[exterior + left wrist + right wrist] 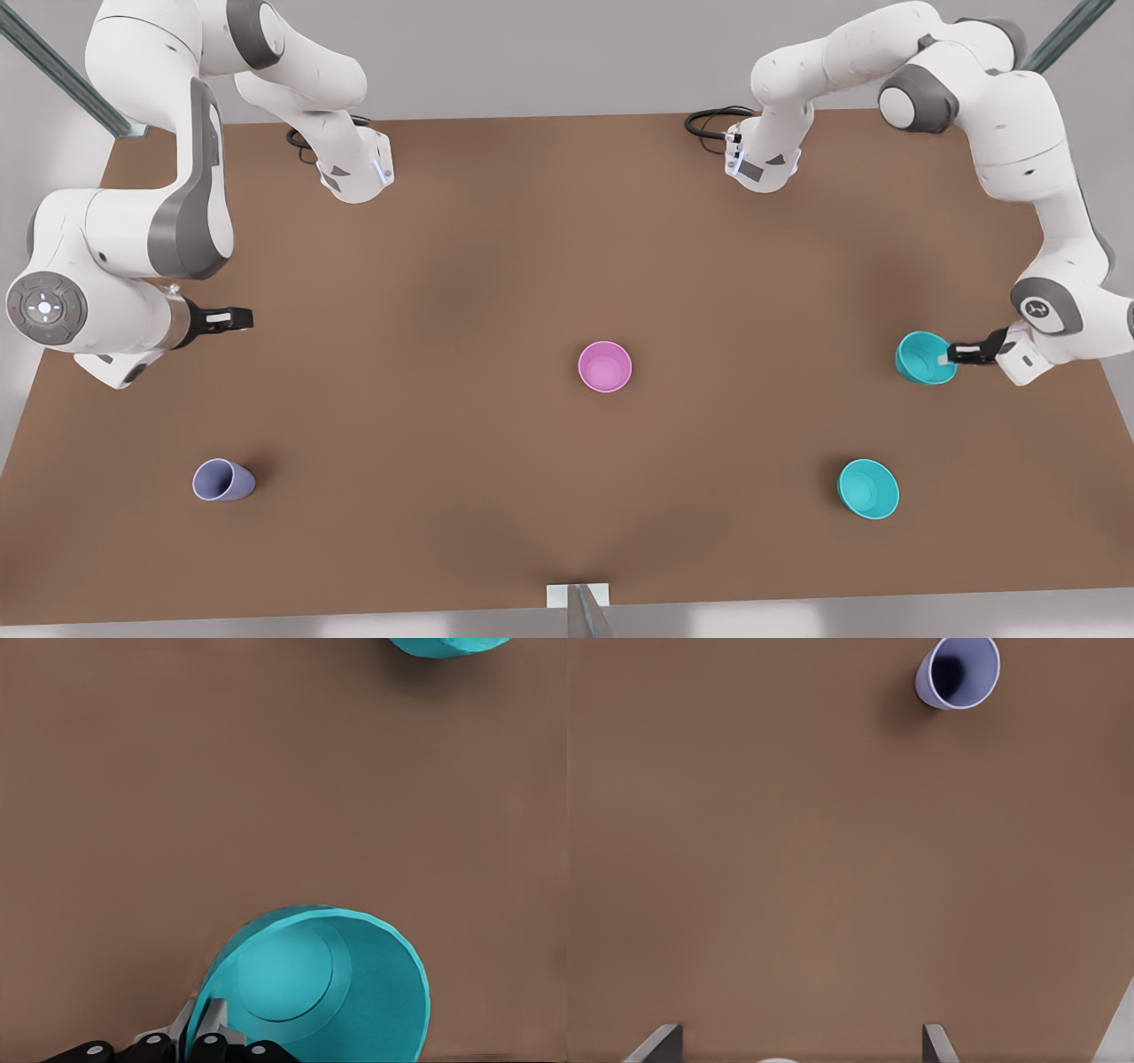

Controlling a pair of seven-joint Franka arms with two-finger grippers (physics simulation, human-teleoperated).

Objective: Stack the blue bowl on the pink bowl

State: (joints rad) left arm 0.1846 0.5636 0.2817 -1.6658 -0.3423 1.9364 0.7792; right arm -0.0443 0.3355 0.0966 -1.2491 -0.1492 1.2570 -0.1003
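The brown table point(496, 266) carries everything, with a white Franka arm reaching in from each far corner.

The left arm point(1019, 151), on the front view's right, bends down to the left gripper point(950, 356), whose fingers point(205, 1028) are pinched together on the rim of the blue bowl point(923, 358), one finger inside the wall and one outside. The bowl hangs tilted from that grip, its opening turned toward the wrist camera, so the left wrist view looks straight into its round floor point(310, 988).

The right arm point(151, 221), on the front view's left, waits with the right gripper point(244, 317) held over bare table. Its fingers point(656, 1045) stand spread wide apart with nothing between them.

The pink bowl point(605, 367) sits upright near the table's middle, well apart from the held bowl, between the two grippers.

A brighter turquoise bowl point(868, 488) rests on the table near the left gripper, toward the table's front edge, and its edge peeks into the left wrist view point(447, 645).

A lavender cup point(223, 480) stands upright, well ahead of the right gripper's open fingers in the right wrist view point(958, 672).
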